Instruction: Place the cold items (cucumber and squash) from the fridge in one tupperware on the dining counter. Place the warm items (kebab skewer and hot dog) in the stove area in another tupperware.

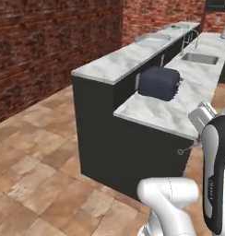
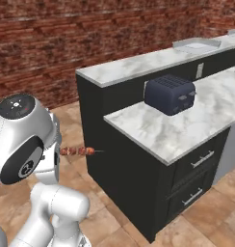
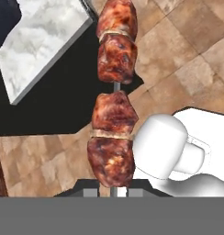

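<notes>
Skewer (image 3: 112, 110): clamped near its bare stick end, meat chunks running up and away from the hand; in the right base view (image 2: 77, 151) poking out level beside the arm, above the floor (image 1: 31, 152), short of the worktop (image 2: 172, 125)
Jaws: together on the skewer stick, grip thin and short of the ringed end, which pokes out past the jaws
Gripper (image 3: 111, 188): low, off the near corner of the worktop, over open floor
Tubs: none to be made out with certainty; a pale tray-like shape far down the upper worktop, too small to tell
Toaster (image 2: 170, 93): on the lower worktop, well apart from the skewer
Risk, slip: stick narrow and smooth, load hanging far out from the grip; likely to pivot or slide free on a fast swing
Risk, strike: long free end could catch the worktop edge or dark cabinet side during a turn, knocking it loose
Risk, drop: a fall here lands on the floor, hard to recover
</notes>
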Robot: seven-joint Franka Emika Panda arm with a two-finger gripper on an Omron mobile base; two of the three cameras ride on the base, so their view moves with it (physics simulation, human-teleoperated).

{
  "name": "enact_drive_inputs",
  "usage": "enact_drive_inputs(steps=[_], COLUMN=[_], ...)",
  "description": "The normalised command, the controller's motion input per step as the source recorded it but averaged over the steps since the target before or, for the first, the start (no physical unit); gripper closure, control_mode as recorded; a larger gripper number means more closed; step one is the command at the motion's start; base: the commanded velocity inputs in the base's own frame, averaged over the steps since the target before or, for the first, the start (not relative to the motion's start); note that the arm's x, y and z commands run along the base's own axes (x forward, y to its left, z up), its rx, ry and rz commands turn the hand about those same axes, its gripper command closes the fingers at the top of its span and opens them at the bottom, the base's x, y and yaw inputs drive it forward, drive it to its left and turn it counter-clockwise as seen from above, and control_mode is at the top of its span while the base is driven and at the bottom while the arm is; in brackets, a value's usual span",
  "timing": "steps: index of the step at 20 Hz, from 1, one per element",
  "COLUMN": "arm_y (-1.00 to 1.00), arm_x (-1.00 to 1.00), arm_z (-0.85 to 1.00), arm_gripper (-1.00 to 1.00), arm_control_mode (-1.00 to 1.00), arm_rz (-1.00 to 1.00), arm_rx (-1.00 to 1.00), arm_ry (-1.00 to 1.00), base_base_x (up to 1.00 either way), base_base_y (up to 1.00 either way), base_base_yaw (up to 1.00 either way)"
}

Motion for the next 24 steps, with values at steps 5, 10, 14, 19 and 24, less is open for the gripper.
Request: enact_drive_inputs(steps=[5, 10, 14, 19, 24], arm_y=[0.0, 0.0, 0.0, 0.0, 0.0], arm_x=[0.0, 0.0, 0.0, 0.0, 0.0], arm_z=[0.0, 0.0, 0.0, 0.0, 0.0], arm_gripper=[1.0, 1.0, 1.0, 1.0, 1.0], arm_control_mode=[1.0, 1.0, 1.0, 1.0, 1.0], arm_rz=[0.0, 0.0, 0.0, 0.0, 0.0], arm_rx=[0.0, 0.0, 0.0, 0.0, 0.0], arm_ry=[0.0, 0.0, 0.0, 0.0, 0.0], base_base_x=[0.35, 0.37, 0.35, 0.26, 0.24], base_base_y=[1.0, 1.0, 1.0, 1.0, 1.0], base_base_yaw=[-0.47, -0.46, -0.45, -0.43, -0.42])
